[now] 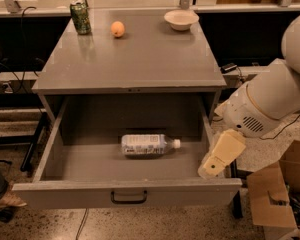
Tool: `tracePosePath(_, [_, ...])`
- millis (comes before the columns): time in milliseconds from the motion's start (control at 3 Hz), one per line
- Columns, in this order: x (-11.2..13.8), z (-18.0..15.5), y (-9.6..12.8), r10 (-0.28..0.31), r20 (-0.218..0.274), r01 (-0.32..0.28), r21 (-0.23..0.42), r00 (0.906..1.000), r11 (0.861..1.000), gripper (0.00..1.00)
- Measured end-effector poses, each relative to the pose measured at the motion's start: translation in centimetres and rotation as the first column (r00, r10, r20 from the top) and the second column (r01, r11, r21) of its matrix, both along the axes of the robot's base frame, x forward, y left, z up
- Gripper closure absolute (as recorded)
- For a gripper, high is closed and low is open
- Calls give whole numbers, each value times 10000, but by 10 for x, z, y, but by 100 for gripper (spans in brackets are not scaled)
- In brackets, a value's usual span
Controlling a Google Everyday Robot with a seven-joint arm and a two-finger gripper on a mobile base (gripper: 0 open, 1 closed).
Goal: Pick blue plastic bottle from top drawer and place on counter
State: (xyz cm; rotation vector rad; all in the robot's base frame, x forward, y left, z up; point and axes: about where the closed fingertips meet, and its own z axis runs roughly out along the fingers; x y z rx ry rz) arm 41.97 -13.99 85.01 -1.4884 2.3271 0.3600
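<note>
The blue plastic bottle (144, 145) lies on its side in the middle of the open top drawer (125, 191), with its white cap pointing right. The drawer is pulled fully out, its dark handle at the front middle. The grey counter (135, 54) is above it. My gripper (213, 167) hangs from the white arm (270, 101) at the right. It is just over the drawer's front right corner, to the right of the bottle and apart from it. It holds nothing that I can see.
On the counter's back edge stand a green can (80, 17), an orange (117, 29) and a white bowl (181, 19). An open cardboard box (280, 194) sits on the floor at the right. A person's foot (4, 199) is at the lower left.
</note>
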Motion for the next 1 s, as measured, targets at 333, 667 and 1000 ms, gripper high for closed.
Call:
tracePosePath(333, [0, 0, -1, 13, -15, -13, -27, 10000, 10000, 0])
tracePosePath(667, [11, -28, 24, 27, 2, -27, 739, 10000, 9973, 0])
tracePosePath(1000, [43, -61, 70, 284, 467, -337, 1161, 9985, 9927, 0])
